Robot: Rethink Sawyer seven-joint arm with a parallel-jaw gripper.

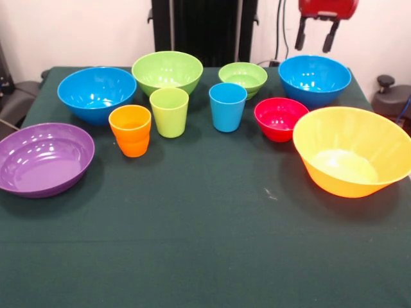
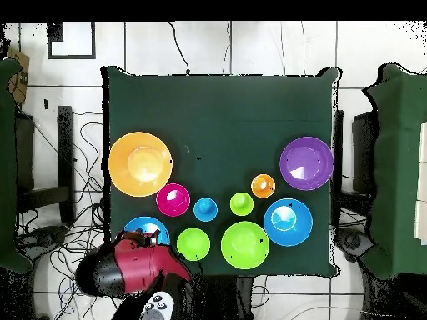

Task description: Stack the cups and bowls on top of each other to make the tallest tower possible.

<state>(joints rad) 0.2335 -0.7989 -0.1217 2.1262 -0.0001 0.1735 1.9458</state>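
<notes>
No tower yet: all cups (image 1: 169,111) & bowls (image 1: 352,151) sit apart on desk (image 1: 205,256), w/ one blue bowl (image 1: 314,78) directly below jaws (image 1: 317,35), which hang open, empty. All stacking left.

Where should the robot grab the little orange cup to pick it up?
Probably by its rim, coming straight down from above. The small glossy orange plastic cup stands upright with its mouth open upward, so one finger could go inside and one outside the thin wall. The lime green plastic cup stands close beside it, so a sideways approach looks cramped.
</notes>
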